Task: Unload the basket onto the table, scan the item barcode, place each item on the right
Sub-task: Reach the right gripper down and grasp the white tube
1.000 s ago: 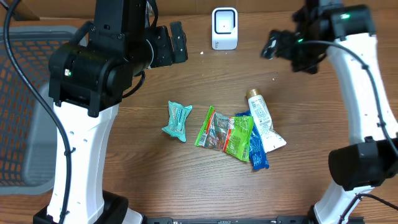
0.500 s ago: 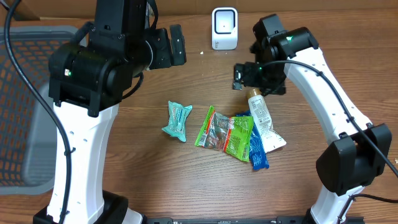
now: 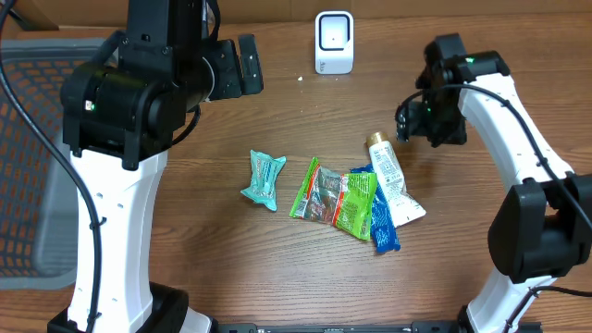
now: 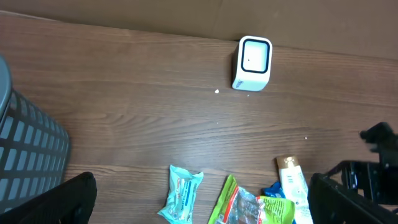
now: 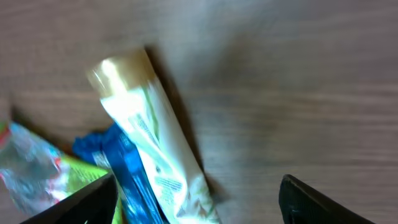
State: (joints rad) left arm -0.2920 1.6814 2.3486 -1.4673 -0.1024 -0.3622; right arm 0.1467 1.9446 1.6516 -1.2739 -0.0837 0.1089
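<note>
Right gripper (image 3: 405, 122), jaws spread and empty, hovers near the cap end of the white tube (image 3: 392, 176), which lies on the table (image 3: 277, 268) against the blue packet (image 3: 384, 236); advise centring over the tube's body and closing squarely across its width; left gripper (image 3: 239, 67) likewise spread, idle.

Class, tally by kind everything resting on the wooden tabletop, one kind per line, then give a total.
Packets: 3 (teal packet, green packet, blue packet)
Tubes: 1 (white tube)
Scanners: 1 (barcode scanner)
Baskets: 1 (grey basket)
Total: 6
</note>
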